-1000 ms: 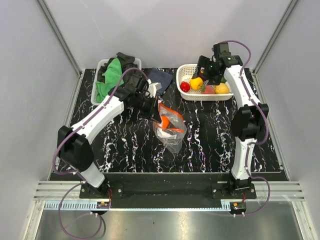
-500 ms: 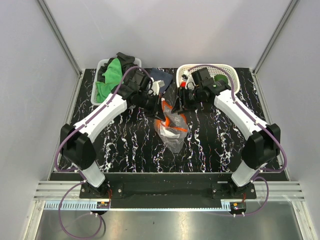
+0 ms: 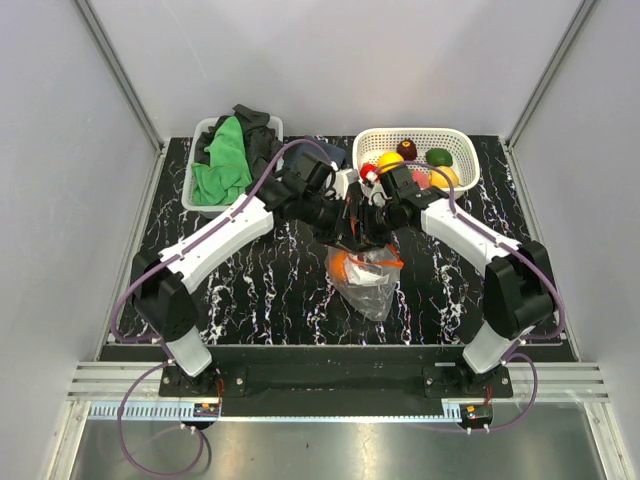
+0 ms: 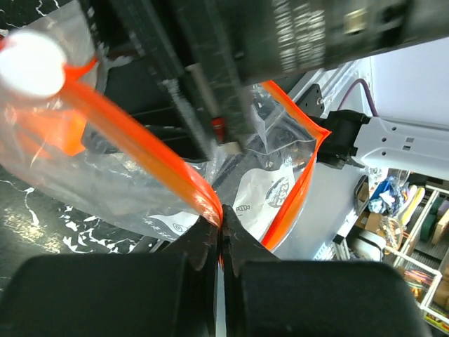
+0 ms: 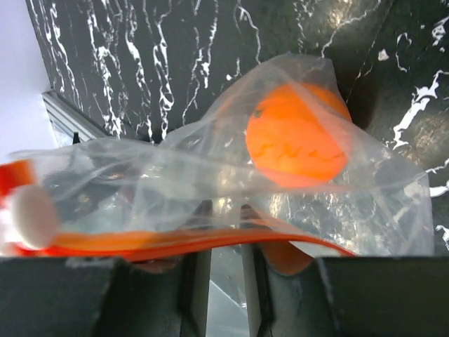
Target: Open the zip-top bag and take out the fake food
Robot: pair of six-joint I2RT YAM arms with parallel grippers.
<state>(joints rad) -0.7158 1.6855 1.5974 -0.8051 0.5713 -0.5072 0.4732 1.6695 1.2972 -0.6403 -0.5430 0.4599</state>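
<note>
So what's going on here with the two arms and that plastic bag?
Two robot arms meet over the zip-top bag in the middle of the table. The left pincer is clamped on the orange zip strip at one side of the mouth. The right pincer is at the opposite lip, but it is unclear whether it has a grip. One orange fake food sits inside the bag. Other pieces lie in the white basket behind.
</note>
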